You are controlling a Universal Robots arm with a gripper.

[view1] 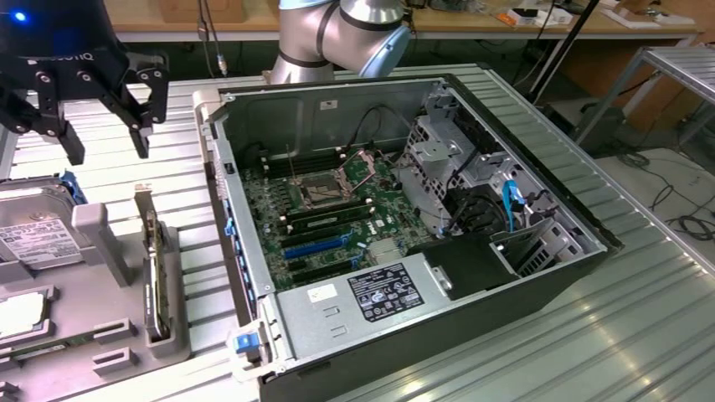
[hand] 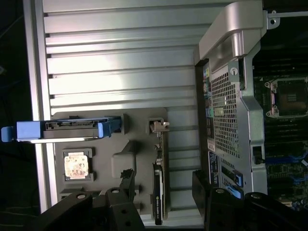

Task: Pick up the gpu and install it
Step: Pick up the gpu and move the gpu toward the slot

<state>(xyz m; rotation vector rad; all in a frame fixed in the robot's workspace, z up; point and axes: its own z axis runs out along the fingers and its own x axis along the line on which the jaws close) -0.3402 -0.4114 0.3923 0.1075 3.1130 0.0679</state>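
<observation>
The gpu (view1: 152, 266) stands on its edge in a slot of the grey parts holder (view1: 106, 251), at the exterior view's left, its silver bracket end toward the back. My black gripper (view1: 109, 151) hangs open above and behind the holder, apart from the card, with nothing between its fingers. In the wrist view the gpu (hand: 159, 192) appears edge-on, lying between my two dark fingers (hand: 127, 180), with its bracket tab past them. The open computer case (view1: 424, 226) lies on its side beside the holder, motherboard and blue expansion slots (view1: 318, 245) exposed.
A silver hard drive (view1: 33, 234) with blue rails stands in the holder, seen in the wrist view as hard drive (hand: 67, 130). A processor chip (hand: 77, 166) and a memory stick (view1: 39, 347) lie nearby. The ribbed metal table (view1: 625, 318) surrounds everything. The case's rear wall (hand: 231, 96) sits close to the holder.
</observation>
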